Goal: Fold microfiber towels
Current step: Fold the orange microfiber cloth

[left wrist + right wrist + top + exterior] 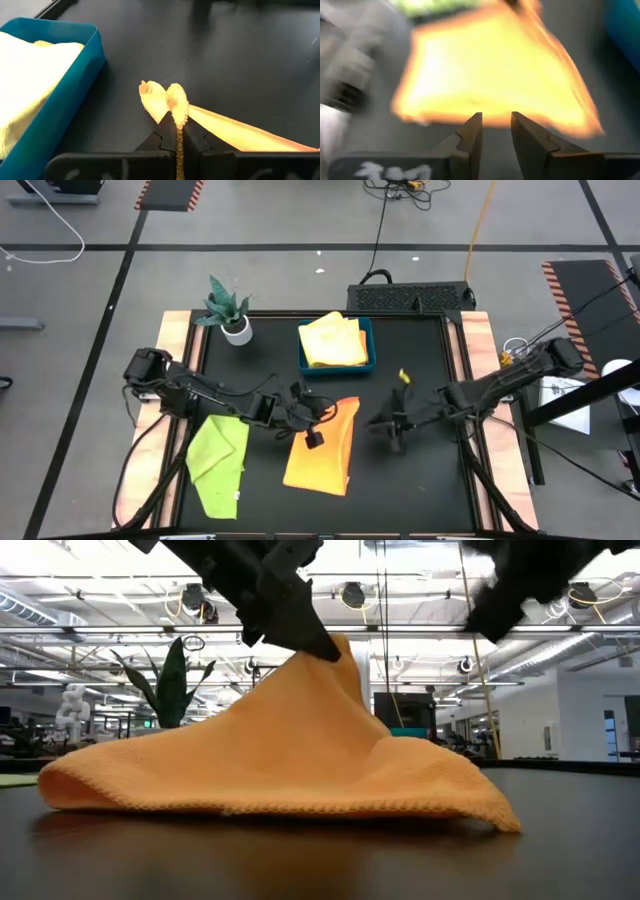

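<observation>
The left gripper [177,134] pinches a raised edge of the orange towel [325,448]. The right gripper [496,131], fingers parted and empty, hangs beside that towel.

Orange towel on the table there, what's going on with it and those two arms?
The left gripper is shut on a corner of the orange towel and holds that corner up off the black table, so the cloth peaks like a tent. The right gripper is open and empty, just to the right of the towel. A lime green towel lies flat near the left arm, and yellow towels sit in the blue tray at the back.
</observation>
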